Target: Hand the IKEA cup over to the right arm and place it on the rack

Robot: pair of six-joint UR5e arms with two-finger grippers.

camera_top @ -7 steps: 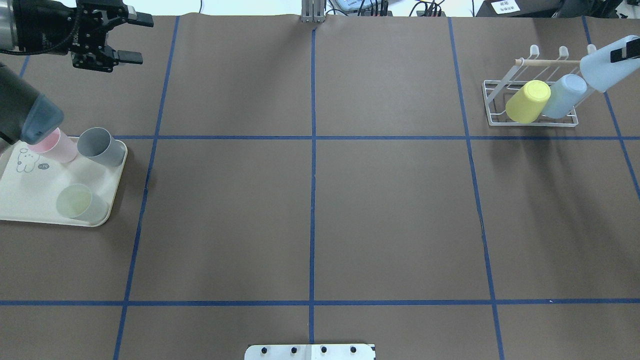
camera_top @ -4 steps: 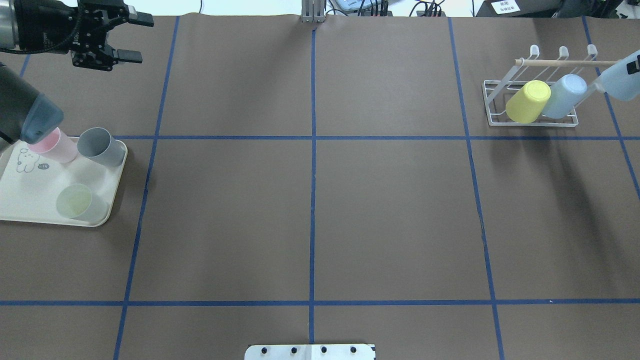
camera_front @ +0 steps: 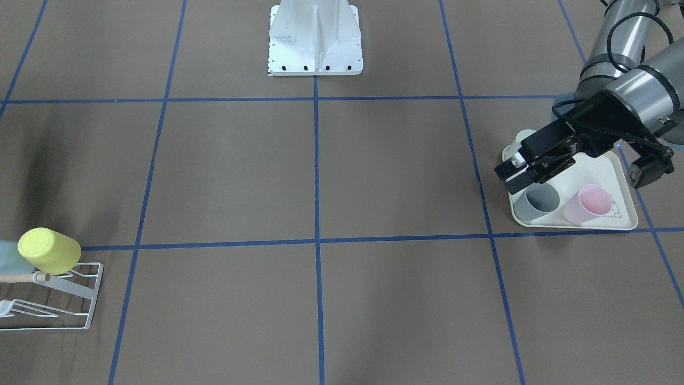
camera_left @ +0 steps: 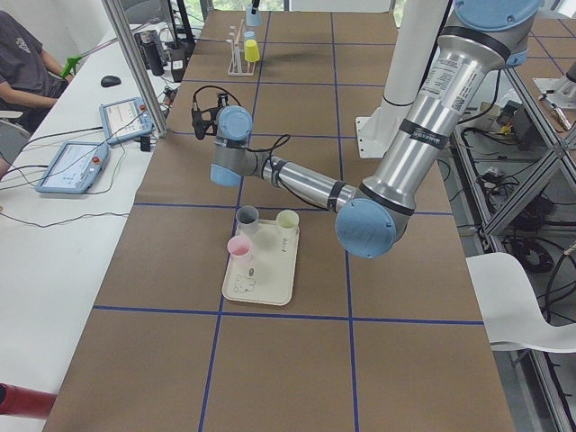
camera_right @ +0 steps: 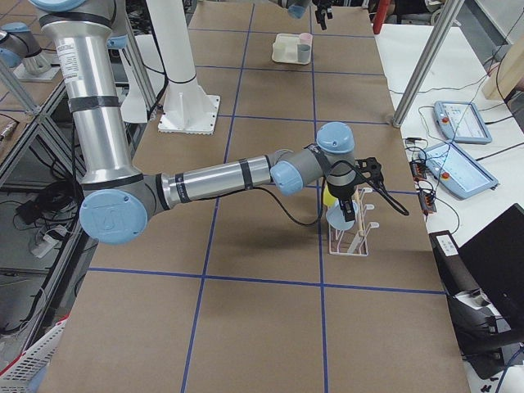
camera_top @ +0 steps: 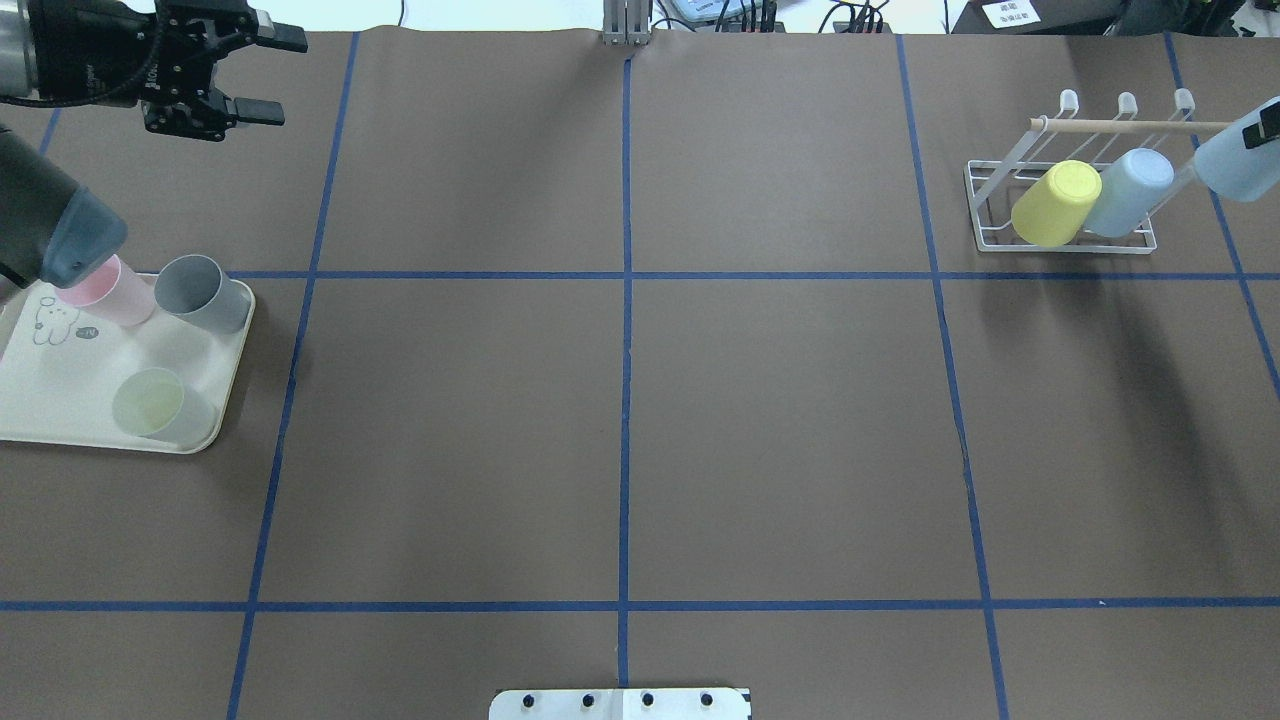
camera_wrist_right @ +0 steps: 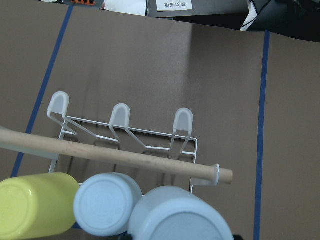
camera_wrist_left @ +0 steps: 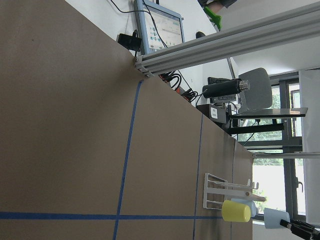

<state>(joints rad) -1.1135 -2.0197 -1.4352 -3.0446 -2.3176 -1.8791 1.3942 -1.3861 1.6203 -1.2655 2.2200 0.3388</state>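
Observation:
A pale blue IKEA cup (camera_top: 1235, 165) hangs tilted at the right end of the white wire rack (camera_top: 1060, 243), held by my right gripper (camera_top: 1265, 130), which is shut on it. In the right wrist view this cup (camera_wrist_right: 180, 215) sits just below the wooden dowel (camera_wrist_right: 125, 157), beside a second blue cup (camera_wrist_right: 107, 202) and a yellow cup (camera_wrist_right: 40, 205) that lie on the rack. I cannot tell whether the held cup touches the rack. My left gripper (camera_top: 255, 75) hovers open and empty over the table's far left corner.
A cream rabbit-print tray (camera_top: 60, 400) at the left edge carries a pink cup (camera_top: 115, 292), a grey cup (camera_top: 200, 292) and a pale green cup (camera_top: 155, 405). The robot's base plate (camera_top: 620, 704) is at the near edge. A person (camera_left: 22, 54) sits beyond the far side.
My right gripper has carried the pale blue cup right and down, off the dowel's end toward the rack's right side. The left gripper has barely moved.

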